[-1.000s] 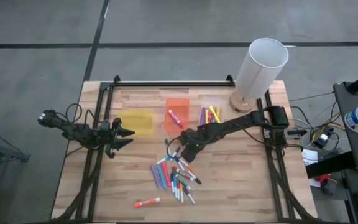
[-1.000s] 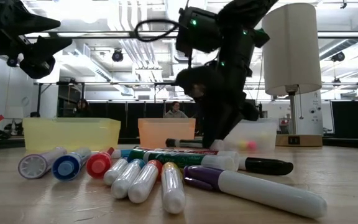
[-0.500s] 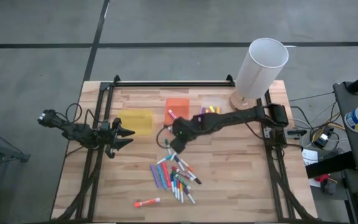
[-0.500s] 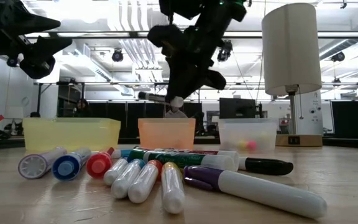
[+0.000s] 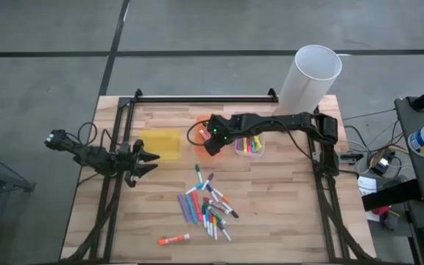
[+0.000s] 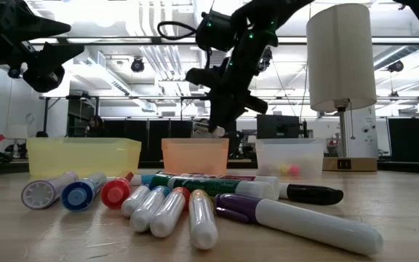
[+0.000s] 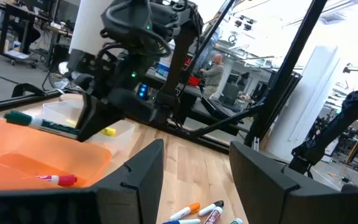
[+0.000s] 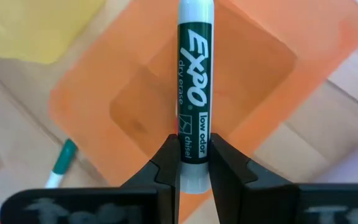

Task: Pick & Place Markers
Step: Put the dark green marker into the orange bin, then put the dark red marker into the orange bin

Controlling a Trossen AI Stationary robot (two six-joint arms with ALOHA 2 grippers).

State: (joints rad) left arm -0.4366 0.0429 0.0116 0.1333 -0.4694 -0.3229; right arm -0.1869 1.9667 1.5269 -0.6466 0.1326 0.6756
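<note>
Since a moment ago the right gripper (image 5: 210,140) has been swinging away from the marker pile, up and toward the back of the table, and is now hanging over the orange bin (image 5: 199,126) just above the middle of the high view. Its fingers (image 8: 166,163) are pinching a green-labelled marker (image 8: 191,93) by its white end, the barrel reaching out over the bin's open mouth in the right wrist view. In the left wrist view the same marker (image 7: 39,122) is showing at the left edge, level above the orange bin (image 7: 36,155), where a red-capped marker (image 7: 58,179) is already lying on the floor.

The remaining markers (image 5: 206,206) are lying scattered in a loose heap in the lower middle of the high view, and one red-capped marker (image 5: 174,239) is sitting apart near the bottom edge. In the low view the heap (image 6: 173,200) is filling the foreground.

A clear bin (image 5: 247,145) holding yellow, pink and purple markers is sitting just right of the orange one; a yellow bin (image 5: 162,144) is sitting to its left. The left gripper (image 5: 147,160) is waiting at the left side of the table beside the yellow bin, its jaws partly open and holding nothing. A white lamp (image 5: 309,77) is standing at the upper right.
</note>
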